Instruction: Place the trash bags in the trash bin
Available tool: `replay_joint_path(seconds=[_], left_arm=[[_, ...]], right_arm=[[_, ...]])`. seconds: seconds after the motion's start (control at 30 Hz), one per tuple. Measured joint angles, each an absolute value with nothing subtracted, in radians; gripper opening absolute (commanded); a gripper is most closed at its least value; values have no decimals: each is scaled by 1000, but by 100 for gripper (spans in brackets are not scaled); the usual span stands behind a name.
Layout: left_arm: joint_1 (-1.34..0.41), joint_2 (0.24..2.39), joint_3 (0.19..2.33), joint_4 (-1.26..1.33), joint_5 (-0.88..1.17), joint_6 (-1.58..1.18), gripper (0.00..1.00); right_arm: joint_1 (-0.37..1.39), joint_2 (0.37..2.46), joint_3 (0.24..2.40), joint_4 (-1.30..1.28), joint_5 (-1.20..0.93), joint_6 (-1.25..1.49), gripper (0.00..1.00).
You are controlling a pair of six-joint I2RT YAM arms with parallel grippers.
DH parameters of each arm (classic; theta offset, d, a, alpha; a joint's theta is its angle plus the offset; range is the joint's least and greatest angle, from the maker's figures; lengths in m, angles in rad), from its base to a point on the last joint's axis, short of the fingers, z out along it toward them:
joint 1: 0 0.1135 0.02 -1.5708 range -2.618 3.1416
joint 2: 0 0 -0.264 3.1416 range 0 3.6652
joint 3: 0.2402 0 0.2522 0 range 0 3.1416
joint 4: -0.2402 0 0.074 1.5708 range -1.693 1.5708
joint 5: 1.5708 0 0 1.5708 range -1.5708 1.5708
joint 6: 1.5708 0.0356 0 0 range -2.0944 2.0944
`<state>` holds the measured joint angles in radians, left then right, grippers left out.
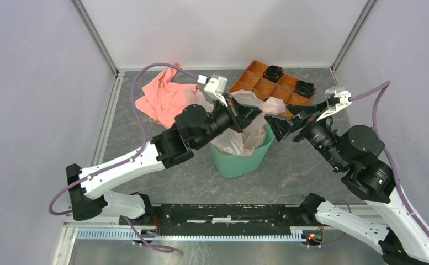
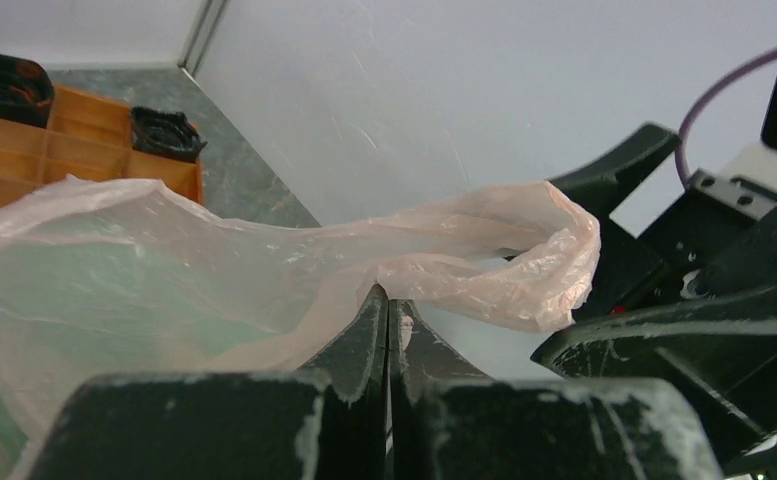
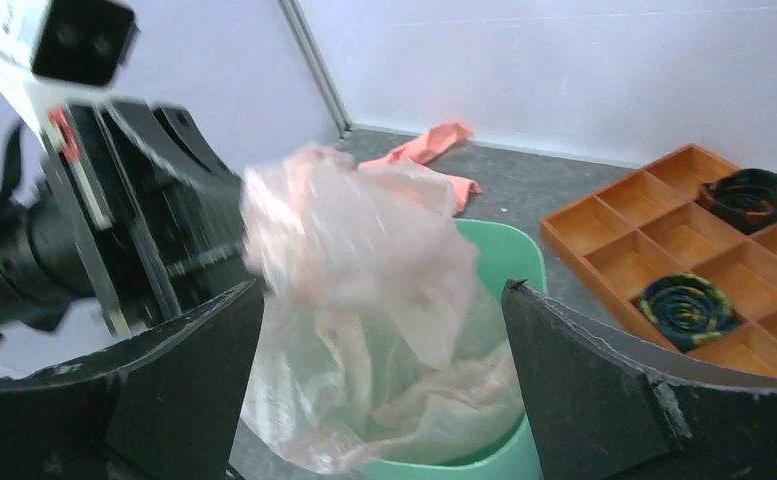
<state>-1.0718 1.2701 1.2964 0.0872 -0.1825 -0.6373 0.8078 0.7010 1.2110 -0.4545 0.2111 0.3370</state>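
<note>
Pale pink trash bag (image 1: 244, 138) partly in mint-green bin (image 1: 239, 164), its top tight in left hand (image 2: 387, 300); right hand (image 3: 382, 295) open.

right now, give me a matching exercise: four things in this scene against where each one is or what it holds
1 translucent pale pink plastic film bag
2 mint-green plastic bin
3 salmon-pink cloth
4 orange compartment tray

a holds dark coiled items
b pinched in left jaws
c crumpled, far left
d under the draped film

Pairs: 1-b, 2-d, 3-c, 4-a
</note>
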Motion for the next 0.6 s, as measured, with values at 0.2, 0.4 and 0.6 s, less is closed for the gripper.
replay_joint_path(seconds=[0.2, 0.4, 0.6], left_arm=[[-1154, 1335, 1297, 110, -295, -593, 2], [-1161, 1354, 1299, 123, -358, -565, 2], [-1163, 1353, 1303, 121, -383, -553, 9]], right_arm=[[808, 697, 1172, -367, 220, 489, 98], [808, 704, 1117, -290, 338, 611, 66], [808, 773, 1101, -208, 418, 632, 6]])
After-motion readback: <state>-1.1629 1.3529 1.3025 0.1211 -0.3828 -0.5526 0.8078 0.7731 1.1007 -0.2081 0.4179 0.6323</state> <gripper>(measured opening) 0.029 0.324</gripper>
